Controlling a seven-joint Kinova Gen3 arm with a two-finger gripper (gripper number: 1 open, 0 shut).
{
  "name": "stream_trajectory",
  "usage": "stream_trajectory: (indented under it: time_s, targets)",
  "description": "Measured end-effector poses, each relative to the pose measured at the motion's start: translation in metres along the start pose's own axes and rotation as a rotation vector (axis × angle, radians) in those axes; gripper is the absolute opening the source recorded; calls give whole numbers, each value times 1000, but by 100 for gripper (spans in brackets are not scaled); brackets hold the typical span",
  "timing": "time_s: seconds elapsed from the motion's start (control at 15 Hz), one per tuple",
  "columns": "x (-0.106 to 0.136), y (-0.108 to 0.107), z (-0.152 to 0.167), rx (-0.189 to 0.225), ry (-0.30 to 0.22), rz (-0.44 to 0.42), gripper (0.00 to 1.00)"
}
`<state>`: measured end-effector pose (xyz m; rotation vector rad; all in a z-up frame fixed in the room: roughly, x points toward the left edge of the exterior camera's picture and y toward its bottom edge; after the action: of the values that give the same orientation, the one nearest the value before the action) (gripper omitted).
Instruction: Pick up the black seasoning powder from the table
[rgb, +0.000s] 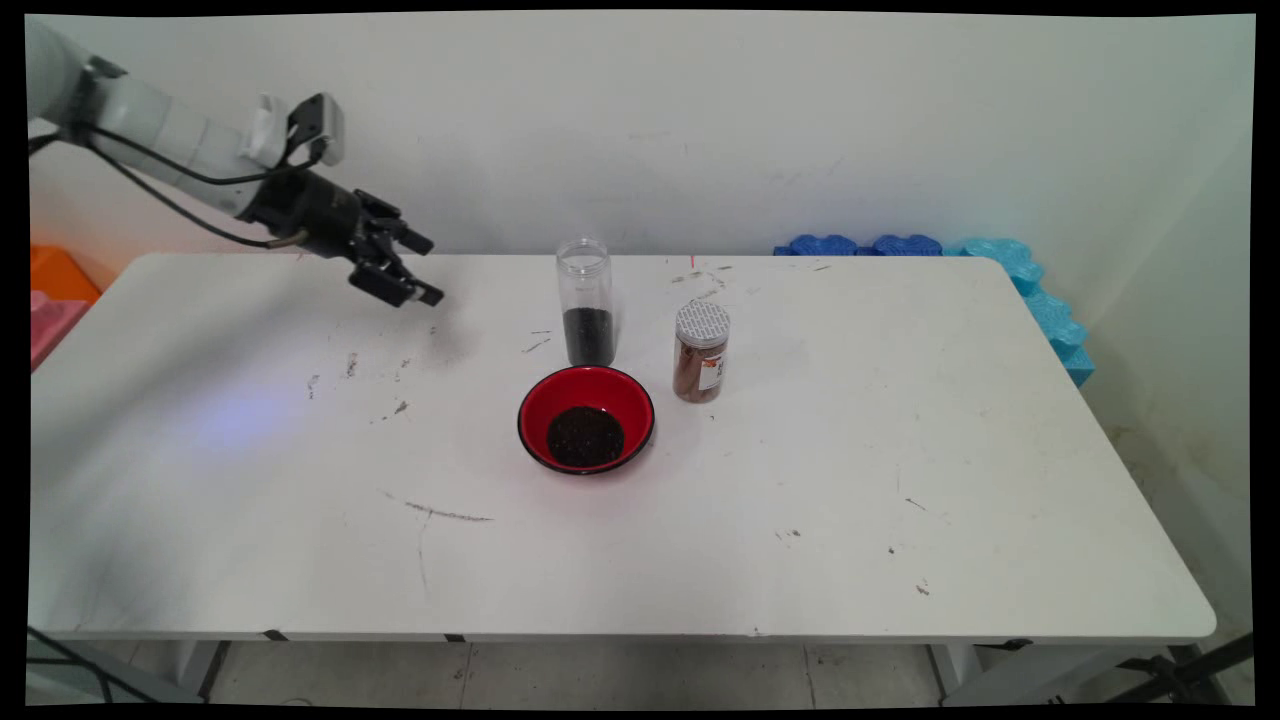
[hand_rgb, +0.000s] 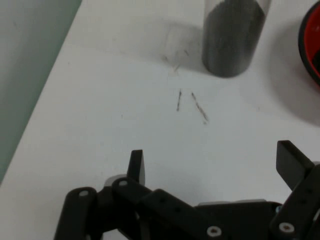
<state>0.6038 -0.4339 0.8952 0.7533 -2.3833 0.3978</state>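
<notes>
The tool (rgb: 418, 268) hangs spread and empty above the surface (rgb: 900, 450), well left of the clear jar (rgb: 585, 300) (dark grains inside), needing a level, centred line.

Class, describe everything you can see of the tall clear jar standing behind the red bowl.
The tall clear jar is a narrow cylinder of see-through plastic, it seems, standing upright on the white table with no lid on it. Dark grains fill nearly its lower half; the rest is empty. It stands just behind the red bowl, left of the lidded spice jar. Nothing grips it; the open tool hangs well to its left.
</notes>
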Motion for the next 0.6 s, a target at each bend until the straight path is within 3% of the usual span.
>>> stream_trajectory:
  time_s: [0.6]
  targets:
    - [12,-23,50,-68,65,32,100]
